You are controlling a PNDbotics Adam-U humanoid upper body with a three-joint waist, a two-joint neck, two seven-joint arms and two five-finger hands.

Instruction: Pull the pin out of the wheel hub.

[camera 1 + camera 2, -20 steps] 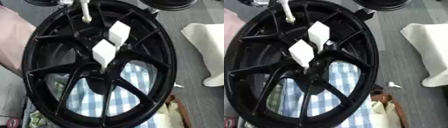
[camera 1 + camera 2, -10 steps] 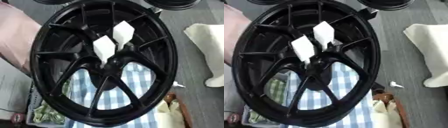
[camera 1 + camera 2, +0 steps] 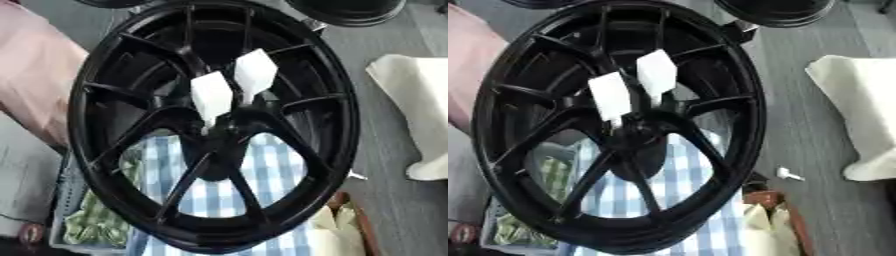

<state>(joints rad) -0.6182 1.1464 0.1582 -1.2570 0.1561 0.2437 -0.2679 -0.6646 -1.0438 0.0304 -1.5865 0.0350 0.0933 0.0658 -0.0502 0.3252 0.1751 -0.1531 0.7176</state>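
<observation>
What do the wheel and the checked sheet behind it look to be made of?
Wheel: probably cast metal with a glossy black coating; its rigid spokes catch soft highlights. Checked sheet: seemingly woven cloth, matt blue-and-white check, visible through the spokes.

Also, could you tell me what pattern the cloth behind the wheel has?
Blue and white checks, clearest in the left eye view.

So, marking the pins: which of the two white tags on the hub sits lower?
The left white tag; the other tag sits higher and to its right.

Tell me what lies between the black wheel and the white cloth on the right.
In the right eye view, only bare grey floor separates the wheel from the white cloth; a small white piece lies lower down in that gap.
</observation>
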